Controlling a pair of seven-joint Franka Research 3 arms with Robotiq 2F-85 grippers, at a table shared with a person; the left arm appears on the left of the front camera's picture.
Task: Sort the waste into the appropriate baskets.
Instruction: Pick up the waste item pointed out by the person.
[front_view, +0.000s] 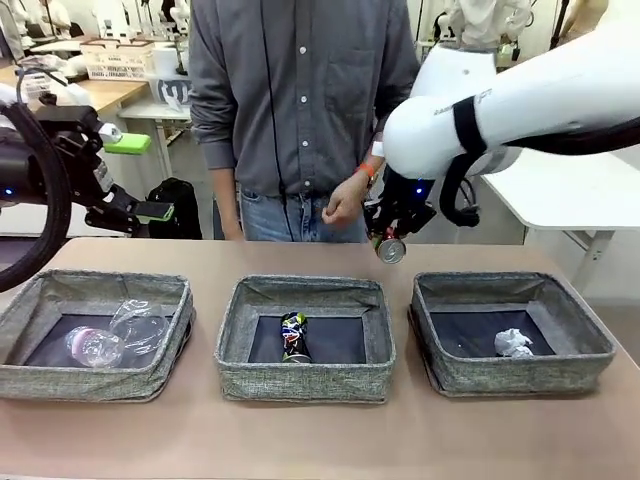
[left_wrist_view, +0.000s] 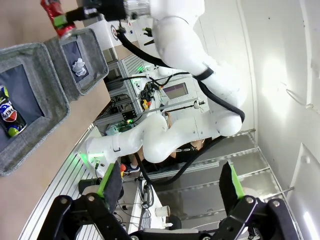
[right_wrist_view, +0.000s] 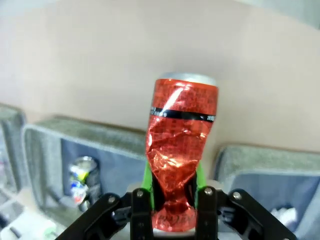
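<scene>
The right gripper (right_wrist_view: 172, 200) is squeezed on the red can (right_wrist_view: 180, 150). It holds the can by its crushed lower half, and the can's round top sticks out past the fingers. The can hangs in the air, up over the table, behind the gap between two baskets.

The can looks light and thin. It is already dented, so it will bend more if squeezed hard. Its skin is shiny and may slip. The pinched waist, where the pads sit now, seems a good spot to hold.

Below and ahead of that gripper is the middle basket (front_view: 232, 345). A black can (front_view: 294, 336) lies in it. To one side of the gripper is the right basket (front_view: 590, 352) with a paper ball (front_view: 514, 343) inside. The left basket (front_view: 20, 375) is far off across the table. It holds a clear bottle (front_view: 95, 346) and a clear cup (front_view: 140, 322).

I think the red can belongs with the black can.

The left gripper (left_wrist_view: 170, 192) is wide open and holds nothing. It hangs high, off to the side of the baskets.

A person (front_view: 300, 100) stands across the table, one hand (front_view: 343, 206) close beside the red can.
</scene>
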